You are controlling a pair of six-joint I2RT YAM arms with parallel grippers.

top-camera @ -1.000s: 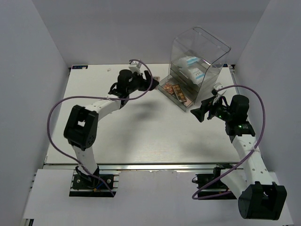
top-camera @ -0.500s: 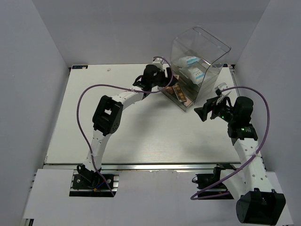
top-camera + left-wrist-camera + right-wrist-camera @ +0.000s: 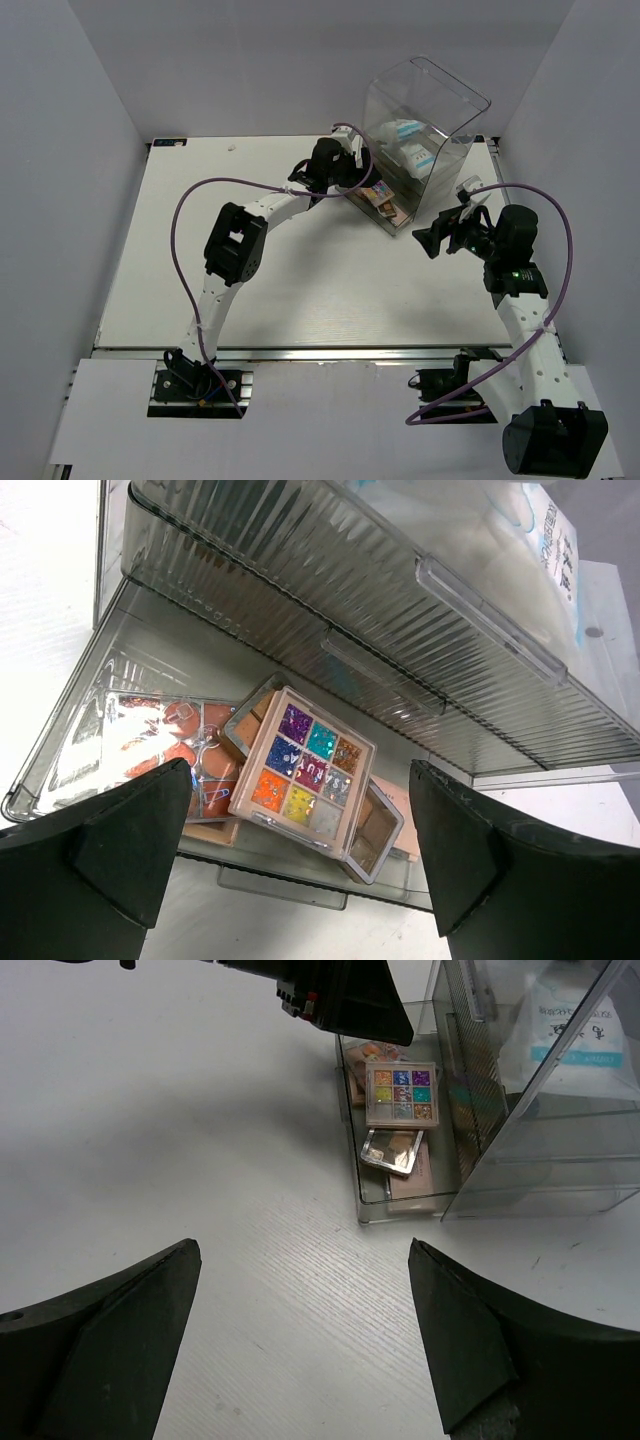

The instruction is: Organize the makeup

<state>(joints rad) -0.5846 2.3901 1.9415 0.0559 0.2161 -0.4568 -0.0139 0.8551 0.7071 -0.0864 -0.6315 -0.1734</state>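
Left gripper (image 3: pixel 360 180) hangs over the pulled-out bottom drawer (image 3: pixel 60 770) of the clear acrylic drawer box (image 3: pixel 430 110), which stands near the far right corner of the table (image 3: pixel 250 290). Its two black fingers (image 3: pixel 130 850) are spread wide with nothing between them. From the left wrist, the drawer's contents show in the gap below.

A square nine-pan glitter eyeshadow palette (image 3: pixel 305 770) lies on top of the heap in that drawer, slightly tilted, with its purple, teal, orange and yellow pans facing up. It rests partly on a flat brown-and-pink palette under a clear lid (image 3: pixel 150 740) at the drawer's left end. It also rests partly on a small silver-framed compact (image 3: pixel 390 1150), which overlaps a flat pale pink palette (image 3: pixel 415 1182) at the other end. None of these touches either gripper.

Above the drawer, the ribbed fronts of the upper drawers are pushed in. A white pouch with blue print (image 3: pixel 570 1030) sits in the box's open top compartment, with a second similar pouch (image 3: pixel 402 130) behind it.

Right gripper (image 3: pixel 432 240) hovers over the right side of the table, just beside the box's near face and pointing toward the drawer. Its fingers (image 3: pixel 130 1320) are wide apart and empty, with bare tabletop below them.
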